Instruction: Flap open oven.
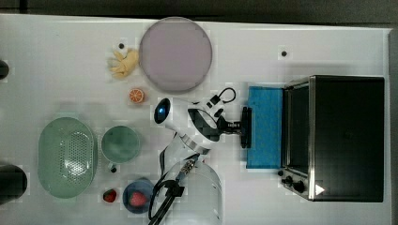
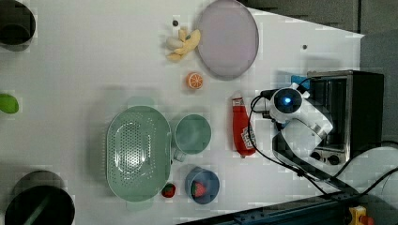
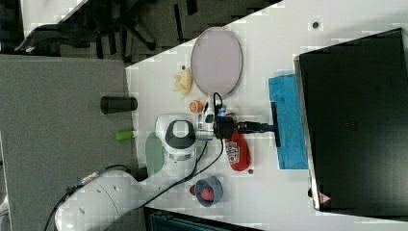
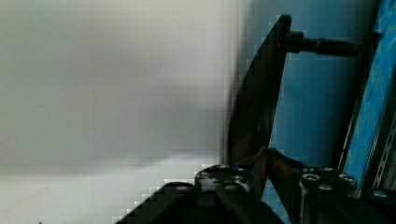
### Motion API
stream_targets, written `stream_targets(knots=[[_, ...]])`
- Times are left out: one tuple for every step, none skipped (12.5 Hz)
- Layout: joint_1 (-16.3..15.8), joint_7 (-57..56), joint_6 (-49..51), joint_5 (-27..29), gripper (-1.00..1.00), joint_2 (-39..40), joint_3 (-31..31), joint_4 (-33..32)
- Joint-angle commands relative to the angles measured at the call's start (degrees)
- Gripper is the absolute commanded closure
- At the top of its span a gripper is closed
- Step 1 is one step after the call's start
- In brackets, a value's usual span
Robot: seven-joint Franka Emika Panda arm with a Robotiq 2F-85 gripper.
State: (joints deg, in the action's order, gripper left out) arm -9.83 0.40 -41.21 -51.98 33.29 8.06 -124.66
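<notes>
Oven (image 1: pixel 347 136): black box, silver frame, at the table's (image 1: pixel 61 70) edge
Door (image 1: pixel 265 126): blue glass, flapped down flat
Gripper (image 1: pixel 240 126): jaws clamped on the door's dark handle (image 1: pixel 246 127)

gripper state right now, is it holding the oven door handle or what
gripper: shut on the dark bar handle of the oven, whose blue glass door lies flapped down and open.

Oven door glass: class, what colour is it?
Blue. The oven door lies flapped open, clearest in the top view.
</notes>
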Motion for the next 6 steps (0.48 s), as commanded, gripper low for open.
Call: stream_targets(knots=[[0.33,3.38,-0.64,2.38,0.65,-5.85,-0.23,3.21],[0.34,3.38,-0.65,5.15,0.65,-8.08,-0.24,3.61],[0.37,3.38,-0.62,9.37,0.65,-10.62,-0.23,3.73],[0.47,3.38,-0.54,14.61,0.65,-13.26,-0.12,3.73],[0.62,3.38,-0.31,20.12,0.65,-15.80,0.00,3.72],[0.76,3.38,0.02,25.17,0.65,-18.26,0.04,3.73]])
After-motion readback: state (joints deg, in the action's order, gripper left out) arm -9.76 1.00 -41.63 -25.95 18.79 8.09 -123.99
